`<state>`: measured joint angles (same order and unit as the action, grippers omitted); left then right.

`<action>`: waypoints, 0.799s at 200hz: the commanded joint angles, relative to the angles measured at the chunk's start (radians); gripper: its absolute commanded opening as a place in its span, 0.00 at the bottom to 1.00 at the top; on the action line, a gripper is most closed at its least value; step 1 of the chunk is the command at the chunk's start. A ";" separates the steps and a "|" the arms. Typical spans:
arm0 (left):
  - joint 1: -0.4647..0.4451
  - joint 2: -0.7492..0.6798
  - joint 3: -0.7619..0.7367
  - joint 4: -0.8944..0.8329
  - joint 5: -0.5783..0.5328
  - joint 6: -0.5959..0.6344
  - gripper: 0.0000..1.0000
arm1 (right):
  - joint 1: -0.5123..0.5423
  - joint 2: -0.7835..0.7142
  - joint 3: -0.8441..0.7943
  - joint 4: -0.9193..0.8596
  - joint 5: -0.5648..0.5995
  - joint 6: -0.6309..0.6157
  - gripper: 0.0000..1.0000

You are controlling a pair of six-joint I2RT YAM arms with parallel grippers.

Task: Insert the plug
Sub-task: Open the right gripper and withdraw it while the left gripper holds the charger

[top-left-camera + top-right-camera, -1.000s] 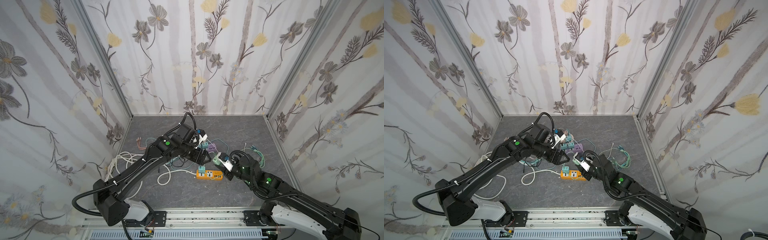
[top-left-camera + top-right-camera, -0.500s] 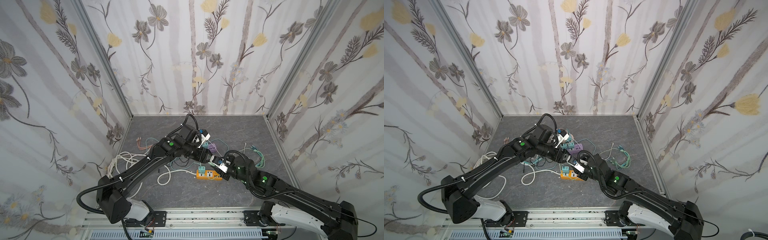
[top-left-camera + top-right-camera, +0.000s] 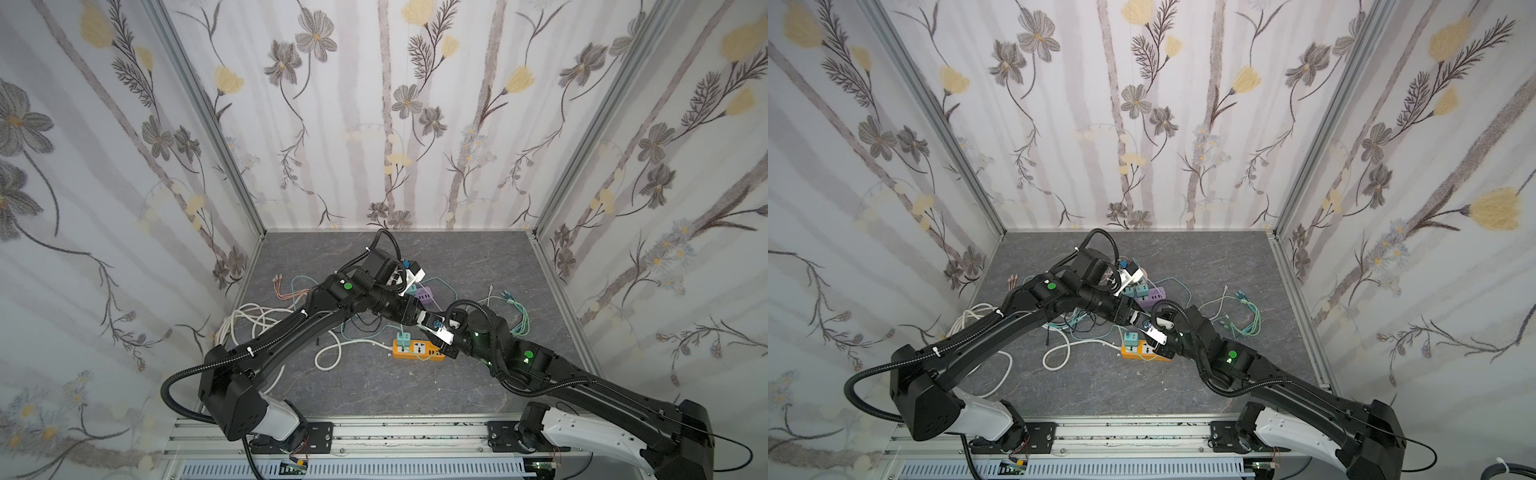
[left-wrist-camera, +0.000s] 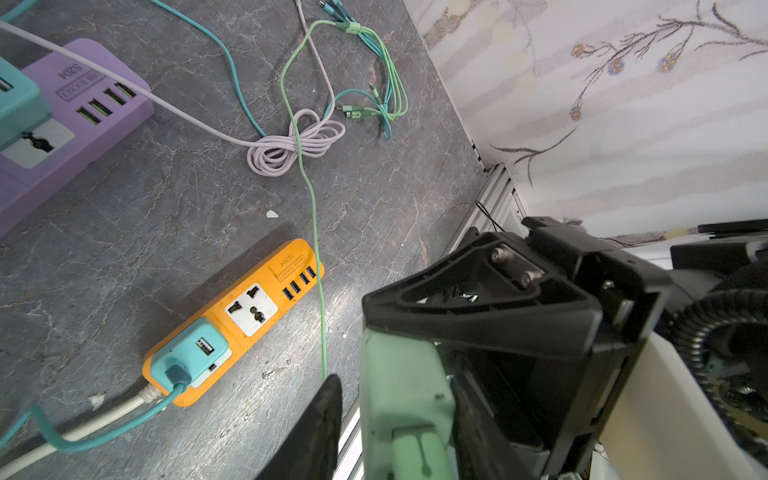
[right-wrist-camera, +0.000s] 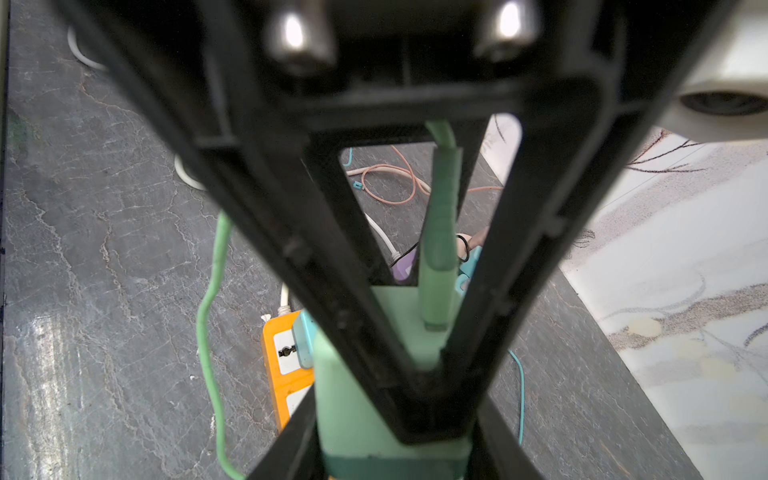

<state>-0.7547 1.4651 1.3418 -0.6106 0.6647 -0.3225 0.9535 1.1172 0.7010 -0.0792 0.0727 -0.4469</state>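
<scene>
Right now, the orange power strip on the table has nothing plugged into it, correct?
Not quite. The orange power strip already has a teal adapter plugged into one end; the socket beside it and the USB ports are free. The left wrist view shows this.

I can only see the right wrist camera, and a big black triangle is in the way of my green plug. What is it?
Observer: That is a finger of the left gripper. Its fingers stand on either side of the green plug that your right gripper holds.
Operator: Where does the plug's green wire go?
Observer: The green cable runs past the USB end of the orange power strip to a bundle of green and teal cables.
Operator: And the little purple bit behind?
Observer: It is a purple power strip with a teal adapter plugged in.
</scene>
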 commanded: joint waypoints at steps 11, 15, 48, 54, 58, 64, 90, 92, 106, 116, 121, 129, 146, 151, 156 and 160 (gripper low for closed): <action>0.000 0.000 -0.003 0.018 0.038 0.024 0.44 | 0.001 0.003 0.018 0.078 -0.018 0.037 0.18; 0.000 -0.001 -0.003 0.007 0.036 0.033 0.44 | 0.001 0.003 0.018 0.078 -0.020 0.037 0.18; 0.000 -0.017 -0.011 -0.044 0.020 0.078 0.44 | 0.001 0.011 0.025 0.066 -0.001 0.041 0.19; 0.000 -0.021 -0.016 -0.038 0.022 0.077 0.44 | 0.001 0.013 0.030 0.061 0.003 0.045 0.19; 0.000 -0.024 -0.019 -0.034 0.022 0.076 0.44 | 0.001 0.016 0.032 0.060 0.005 0.047 0.19; 0.000 -0.028 -0.024 -0.023 0.023 0.071 0.43 | 0.001 0.019 0.034 0.058 0.006 0.049 0.19; 0.000 -0.032 -0.039 0.014 0.024 0.051 0.38 | 0.001 0.029 0.038 0.071 -0.004 0.060 0.19; 0.000 -0.032 -0.039 0.017 0.024 0.049 0.37 | 0.001 0.030 0.039 0.071 -0.006 0.062 0.19; 0.000 -0.030 -0.040 0.027 0.021 0.040 0.34 | 0.002 0.036 0.042 0.075 -0.019 0.063 0.19; 0.000 -0.026 -0.040 0.029 0.010 0.038 0.31 | 0.002 0.039 0.043 0.076 -0.029 0.065 0.19; 0.000 -0.025 -0.040 0.031 0.004 0.037 0.31 | 0.002 0.041 0.043 0.075 -0.035 0.066 0.19; 0.000 -0.026 -0.041 0.036 -0.007 0.035 0.30 | 0.002 0.042 0.043 0.077 -0.042 0.065 0.19; 0.000 -0.030 -0.047 0.062 -0.034 0.019 0.32 | 0.003 0.047 0.044 0.077 -0.050 0.070 0.20; 0.000 -0.032 -0.049 0.070 -0.039 0.015 0.32 | 0.004 0.048 0.044 0.076 -0.050 0.071 0.20; -0.001 -0.033 -0.051 0.076 -0.043 0.011 0.33 | 0.004 0.049 0.043 0.077 -0.049 0.071 0.20; 0.000 -0.031 -0.052 0.082 -0.045 0.009 0.32 | 0.004 0.050 0.046 0.077 -0.050 0.071 0.20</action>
<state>-0.7547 1.4380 1.2964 -0.6106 0.6506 -0.2844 0.9535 1.1599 0.7345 -0.0731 0.0628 -0.3828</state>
